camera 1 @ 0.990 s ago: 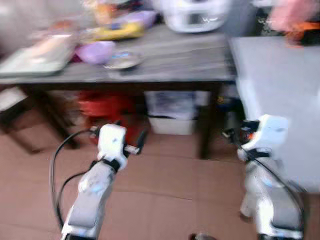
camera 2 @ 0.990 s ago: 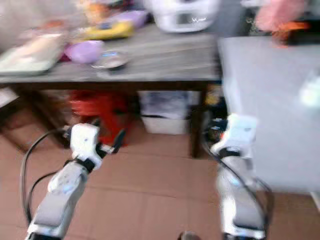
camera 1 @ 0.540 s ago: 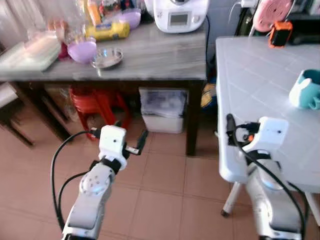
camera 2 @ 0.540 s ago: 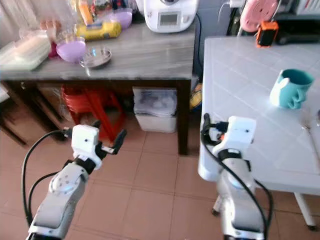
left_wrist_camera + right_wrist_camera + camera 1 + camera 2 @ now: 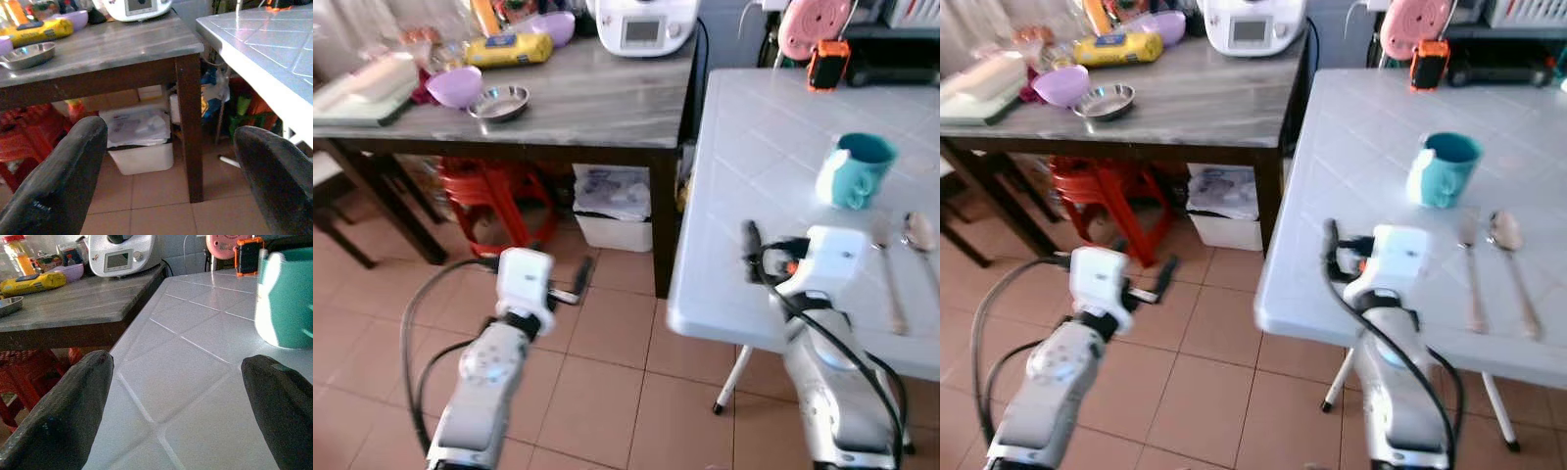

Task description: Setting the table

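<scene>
Two tools: the left tool (image 5: pixel 579 284) and right tool (image 5: pixel 750 257) both stand with fingers spread wide and nothing between them, as each wrist view shows.
Right tool: raised at the near edge of the white worktop (image 5: pixel 773 166), pointing across its tiled top.
Left tool: over the tiled floor, aimed at the wooden worktop (image 5: pixel 597 98) and the white bin (image 5: pixel 142 142) under it.
Mug: a teal mug (image 5: pixel 855 170) stands upright beyond the right tool and slightly to its outer side, well apart from it.
Cutlery: a fork (image 5: pixel 1470 269) and spoon (image 5: pixel 1510 257) lie side by side to the right of the right tool, near it, handles toward the robot.
Beyond the left tool: a steel dish (image 5: pixel 498 102) and purple bowl (image 5: pixel 453 86) sit well away on the wooden worktop.
Handling, mug: likely stiff, glazed and breakable, with some weight; best taken across the body below the rim, since the handle looks small for long fingers.
Handling, cutlery: light, thin and slippery, lying flat on a smooth top; a pinch across the handle's middle seems the surest hold.
Stage: judged an approach; no item is taken up yet.
</scene>
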Controlling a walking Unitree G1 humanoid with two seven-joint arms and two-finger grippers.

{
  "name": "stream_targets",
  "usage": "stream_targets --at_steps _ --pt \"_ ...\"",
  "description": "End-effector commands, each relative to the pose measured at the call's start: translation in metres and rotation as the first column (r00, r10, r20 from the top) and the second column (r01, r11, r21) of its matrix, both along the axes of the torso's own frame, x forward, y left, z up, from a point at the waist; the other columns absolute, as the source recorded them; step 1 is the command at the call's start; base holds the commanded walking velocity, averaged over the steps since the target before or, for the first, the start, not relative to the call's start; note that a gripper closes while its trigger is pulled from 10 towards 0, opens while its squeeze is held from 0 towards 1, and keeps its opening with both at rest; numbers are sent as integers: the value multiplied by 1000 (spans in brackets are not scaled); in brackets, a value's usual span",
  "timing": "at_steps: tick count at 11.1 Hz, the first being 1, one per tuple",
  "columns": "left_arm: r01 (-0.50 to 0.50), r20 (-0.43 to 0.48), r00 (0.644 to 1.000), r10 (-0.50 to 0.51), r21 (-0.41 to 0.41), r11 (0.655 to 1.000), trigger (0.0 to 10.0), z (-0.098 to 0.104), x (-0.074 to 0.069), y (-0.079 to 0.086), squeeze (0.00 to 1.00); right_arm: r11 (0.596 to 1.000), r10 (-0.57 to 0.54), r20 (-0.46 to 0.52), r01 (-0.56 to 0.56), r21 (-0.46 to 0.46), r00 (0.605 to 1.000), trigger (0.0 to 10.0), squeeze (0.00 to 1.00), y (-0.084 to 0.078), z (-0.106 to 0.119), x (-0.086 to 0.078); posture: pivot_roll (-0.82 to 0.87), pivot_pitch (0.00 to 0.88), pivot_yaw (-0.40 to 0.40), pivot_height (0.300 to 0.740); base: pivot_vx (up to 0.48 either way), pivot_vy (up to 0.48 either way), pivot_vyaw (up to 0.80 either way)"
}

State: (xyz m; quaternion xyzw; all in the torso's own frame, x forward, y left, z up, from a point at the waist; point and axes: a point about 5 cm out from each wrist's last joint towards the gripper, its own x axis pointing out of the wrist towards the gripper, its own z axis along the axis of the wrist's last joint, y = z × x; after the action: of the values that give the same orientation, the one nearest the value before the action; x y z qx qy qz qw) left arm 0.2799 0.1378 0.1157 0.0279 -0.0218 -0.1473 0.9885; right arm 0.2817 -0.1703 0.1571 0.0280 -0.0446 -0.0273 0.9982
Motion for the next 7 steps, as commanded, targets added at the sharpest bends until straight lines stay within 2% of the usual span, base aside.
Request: stream_targets --at_steps 1,5,7 --pt "15 -4 1000 -15 -3 1000 10000 -1 -2 -3 0 1000 -11 2 11 -2 1000 10000 0 -4 1 -2 -82 101 136 740 0 -307 0" --pt "23 -8 1000 -23 -4 1000 10000 -1 -1 -4 0 1000 -13 -2 13 -2 1000 10000 0 -4 0 -2 -85 103 136 740 0 -309 0" --pt "44 -9 999 -44 -24 999 10000 -3 -2 -6 0 1000 -12 -11 12 1 1000 10000 0 -2 -2 -2 -86 105 135 740 0 0 0"
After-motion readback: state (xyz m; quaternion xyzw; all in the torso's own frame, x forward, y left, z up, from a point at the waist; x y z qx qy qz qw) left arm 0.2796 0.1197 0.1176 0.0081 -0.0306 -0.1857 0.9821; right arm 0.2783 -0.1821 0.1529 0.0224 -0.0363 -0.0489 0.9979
